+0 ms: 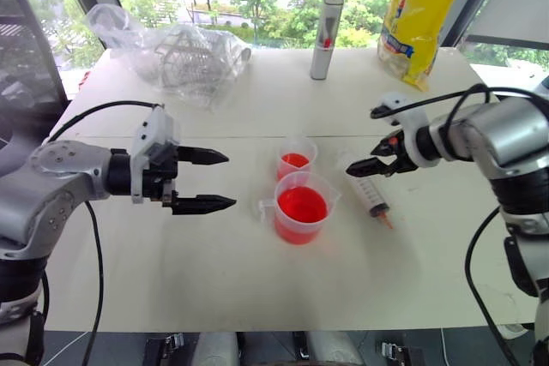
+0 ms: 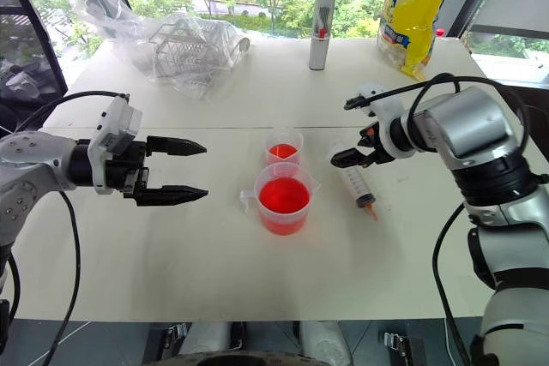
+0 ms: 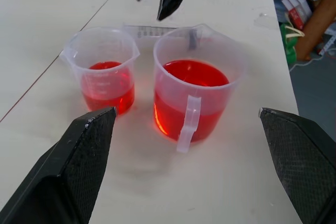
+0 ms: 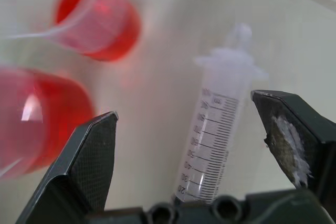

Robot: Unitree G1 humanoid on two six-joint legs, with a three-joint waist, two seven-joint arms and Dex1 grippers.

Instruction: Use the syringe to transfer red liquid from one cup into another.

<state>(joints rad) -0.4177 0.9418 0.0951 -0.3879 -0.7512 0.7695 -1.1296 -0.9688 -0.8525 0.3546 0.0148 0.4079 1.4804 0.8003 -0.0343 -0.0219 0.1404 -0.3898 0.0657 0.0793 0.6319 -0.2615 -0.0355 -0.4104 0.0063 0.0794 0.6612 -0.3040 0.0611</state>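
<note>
Right pincer (image 1: 380,154), spread wide and empty, hangs just above the syringe (image 1: 370,191) lying flat on the table (image 1: 214,280) beside the handled beaker (image 1: 302,208) (straddle the barrel squarely before closing). Left pincer (image 1: 206,180) waits spread.

small cup (image 1: 296,159) just behind handled beaker (image 1: 302,208), syringe (image 1: 370,190) lying to their right

Silver-grey metal arms, white wrist housings, black tapered jaws, black cables looping along each arm
</note>
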